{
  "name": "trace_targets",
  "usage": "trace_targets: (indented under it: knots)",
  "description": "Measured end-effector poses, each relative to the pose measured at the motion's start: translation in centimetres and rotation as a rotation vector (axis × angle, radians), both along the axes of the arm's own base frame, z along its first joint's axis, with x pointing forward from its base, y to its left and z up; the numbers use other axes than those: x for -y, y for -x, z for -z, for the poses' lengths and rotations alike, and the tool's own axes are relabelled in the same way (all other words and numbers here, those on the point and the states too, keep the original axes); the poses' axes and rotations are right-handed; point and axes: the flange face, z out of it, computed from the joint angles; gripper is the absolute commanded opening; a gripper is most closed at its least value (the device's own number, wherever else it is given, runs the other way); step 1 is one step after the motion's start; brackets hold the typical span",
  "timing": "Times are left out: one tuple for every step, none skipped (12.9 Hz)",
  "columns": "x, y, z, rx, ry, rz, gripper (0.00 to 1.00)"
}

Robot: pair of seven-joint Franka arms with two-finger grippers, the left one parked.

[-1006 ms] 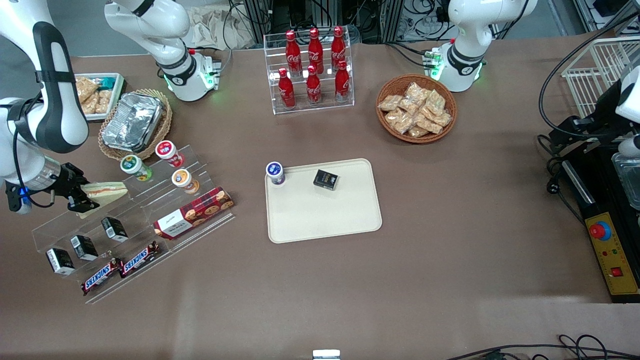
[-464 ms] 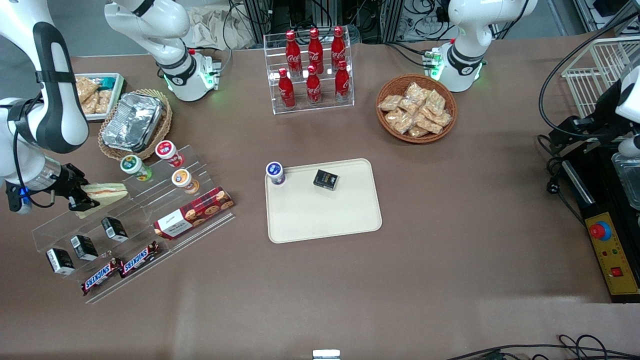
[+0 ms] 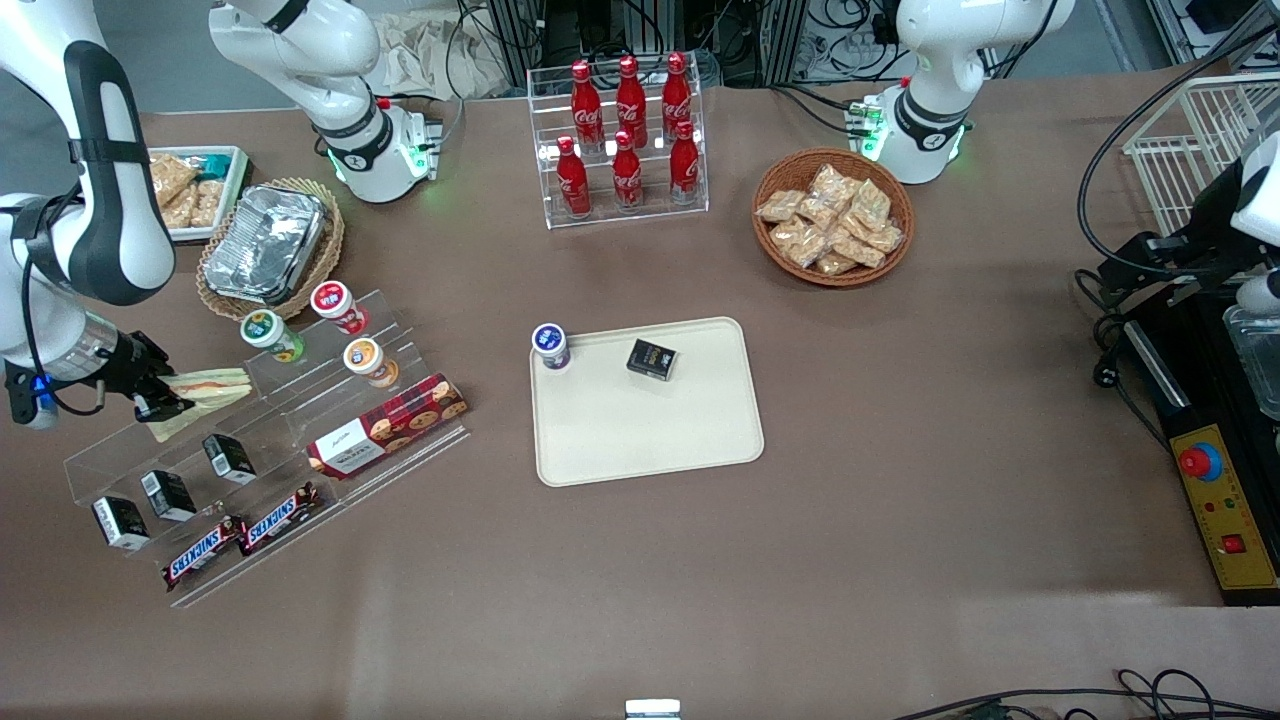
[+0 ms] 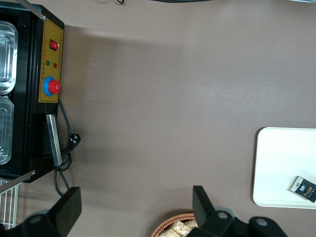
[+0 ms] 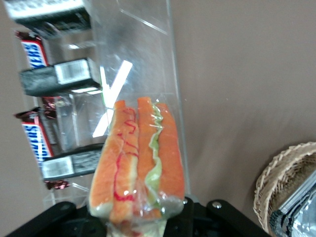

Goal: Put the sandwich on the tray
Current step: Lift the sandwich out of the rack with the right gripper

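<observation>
The sandwich [image 3: 215, 383], a plastic-wrapped wedge of pale bread with orange and green filling, lies tilted on the top step of a clear acrylic shelf [image 3: 300, 420] at the working arm's end of the table. My gripper [image 3: 165, 400] is shut on its end. In the right wrist view the sandwich [image 5: 138, 158] sticks out from between the black fingers of the gripper [image 5: 136, 215], cut edge facing the camera. The cream tray [image 3: 650, 440] lies flat mid-table, well apart from the gripper, and its edge shows in the left wrist view as the tray [image 4: 281, 163].
On the tray stand a small blue-lidded cup [image 3: 550, 346] and a black box [image 3: 652, 359]. The shelf holds cups [image 3: 271, 335], black boxes [image 3: 166, 494], Snickers bars [image 3: 240, 535] and a red cookie box [image 3: 388, 424]. A foil container [image 3: 266, 243], a cola rack [image 3: 625, 140] and a snack basket [image 3: 833, 216] stand farther from the camera.
My gripper has hardly moved, and the sandwich lies much as before on the shelf.
</observation>
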Motion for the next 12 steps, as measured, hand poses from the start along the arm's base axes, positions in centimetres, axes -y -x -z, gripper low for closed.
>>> trace_targets:
  knots:
    - [0.1,-0.3,-1.5,0.026,0.009,-0.02,0.34]
    - [0.2,-0.6,-3.3,0.052,0.017,-0.044,0.34]
    - [0.3,-1.0,-5.4,0.069,0.025,-0.072,0.34]
    - [0.5,-1.5,-7.8,0.076,0.032,-0.109,0.34]
    - [0.5,-2.0,-10.3,0.079,0.037,-0.153,0.35]
    - [0.5,-2.4,-12.5,0.085,0.043,-0.184,0.35]
    - [0.3,-2.8,-14.3,0.092,0.048,-0.205,0.35]
    - [-0.5,-3.2,-15.6,0.093,0.049,-0.23,0.36]
    - [-2.0,-3.6,-16.8,0.087,0.046,-0.263,0.36]
    - [-4.3,-4.0,-17.7,0.078,0.043,-0.303,0.36]
    - [-6.7,-4.3,-18.1,0.07,0.042,-0.346,0.36]
    - [-9.3,-4.6,-18.2,0.058,0.04,-0.391,0.36]
